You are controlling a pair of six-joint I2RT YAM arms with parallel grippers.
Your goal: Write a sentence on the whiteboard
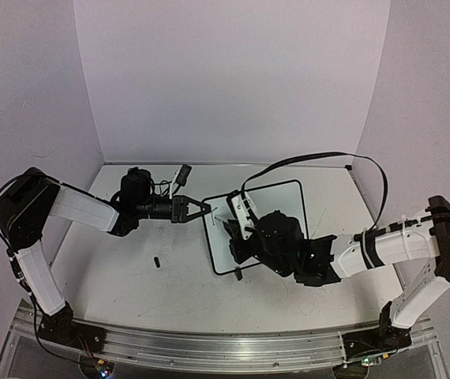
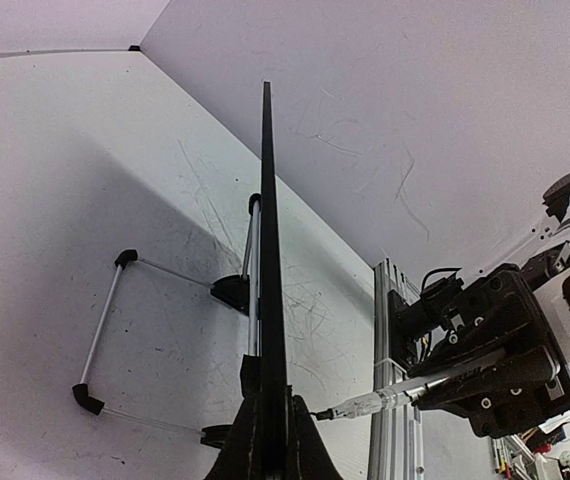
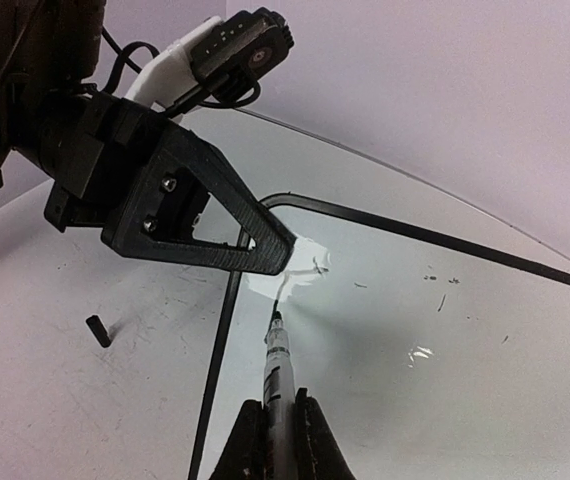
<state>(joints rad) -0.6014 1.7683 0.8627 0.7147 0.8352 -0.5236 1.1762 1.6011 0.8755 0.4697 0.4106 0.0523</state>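
Top external view, count of items: two arms, one whiteboard [image 1: 276, 201], one marker [image 3: 275, 365], and one small black cap-like piece [image 1: 156, 261] lying loose.

Surface and room: the table [image 1: 130, 268] is pale grey and scuffed with fine scratches. Plain pale walls [image 1: 233, 79] close it in at the back and on both sides. An aluminium rail [image 1: 209, 347] runs along the near edge under the arm bases.

Position of the board: it sits right of the table's centre, between the two arms. Its black rounded frame is partly hidden by the right arm. How steeply it is tilted cannot be told from above.

Left gripper [image 1: 201, 208]: its fingers are closed together on the board's frame at the upper left corner. The left wrist view shows that frame edge-on, running straight out from between the fingers.

Right gripper [image 3: 278, 410]: its fingers are clamped on the marker's barrel. The marker tip rests on the white face just inside that same corner, close beside the left gripper's fingers.

A few short black strokes [image 3: 315, 266] show near the tip; they cannot be read as words.

The cap-like piece lies on the table left of the board, well apart from both grippers.
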